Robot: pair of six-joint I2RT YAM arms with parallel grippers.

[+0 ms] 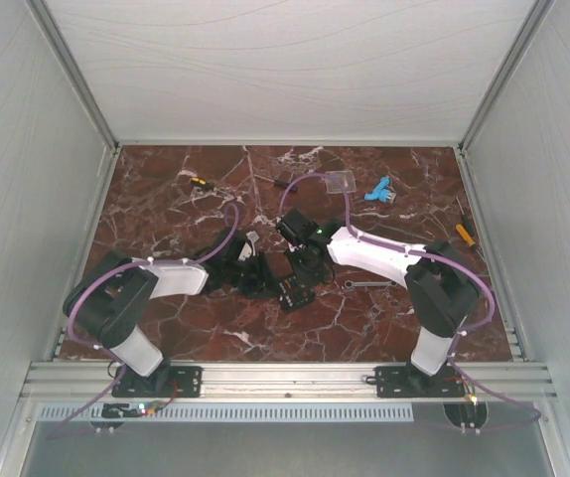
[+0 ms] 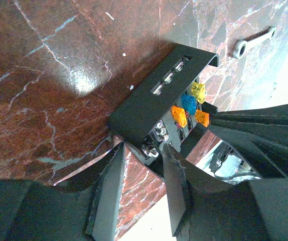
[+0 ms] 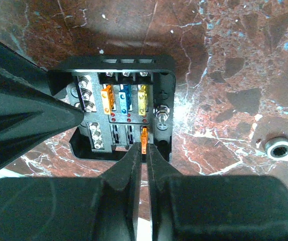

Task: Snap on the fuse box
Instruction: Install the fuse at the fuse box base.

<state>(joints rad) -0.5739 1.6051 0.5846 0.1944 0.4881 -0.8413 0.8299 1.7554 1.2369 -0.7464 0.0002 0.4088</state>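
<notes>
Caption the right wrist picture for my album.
Right claw pinches an orange fuse in the open fuse box.

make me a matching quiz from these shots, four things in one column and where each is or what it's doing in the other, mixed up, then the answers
Column 1
1. right gripper
2. wrench
3. clear plate
4. left gripper

Column 2
A. at the far side of the table, beside a blue part
B. clamped on an edge of the fuse box
C. closed on an orange fuse
D. flat on the table, to the right of the fuse box

Pairs: 1-C, 2-D, 3-A, 4-B
</notes>
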